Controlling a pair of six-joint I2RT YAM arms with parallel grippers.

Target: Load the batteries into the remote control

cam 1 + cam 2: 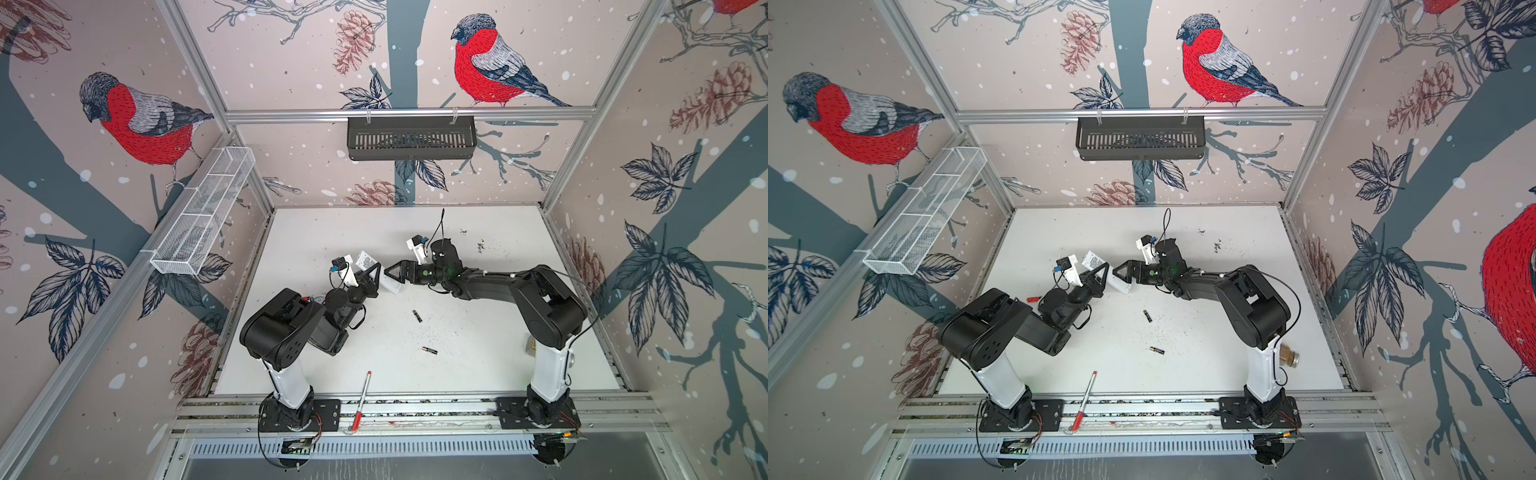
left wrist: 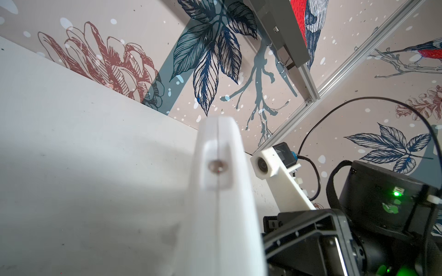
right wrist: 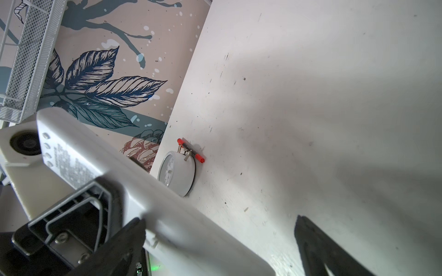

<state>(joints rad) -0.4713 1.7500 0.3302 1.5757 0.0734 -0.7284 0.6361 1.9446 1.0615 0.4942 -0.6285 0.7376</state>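
Top views: both arms are seen reaching to mid-table (image 1: 478, 365), grippers almost tip to tip

Left gripper (image 1: 372, 274): clamped tight on the remote control (image 1: 390, 286), which is gripped across its width at approx mid-length

Remote control pos.: held tilted in the left gripper, printed-label end raised toward the back wall, plain end pointed at the right arm; whether the low end touches the table can't be told

Left wrist cam: remote control is seen end-on and blurred, w/ a small round window set in a notch

Right gripper (image 1: 392, 274): jaws spread wide, nothing gripped

Right wrist cam: plain end of the remote control is seen btwn the right fingers, lying against one finger (image 3: 124, 246), w/ the other finger well apart from it

Far battery (image 1: 417, 316): laid loose on the table just in front of the grippers, touched by neither

Near battery (image 1: 429, 350): laid loose closer to the front edge, apart from the far battery

Pen (image 1: 361, 401): red-and-white, laid across the front table edge onto the metal rail, btwn the two arm bases

Alarm clock (image 3: 177, 174): round, white, set on the table near the left wall, mostly hidden by the left arm in top views

Black rod (image 3: 191, 150): short, w/ red ends, seen just beside the alarm clock
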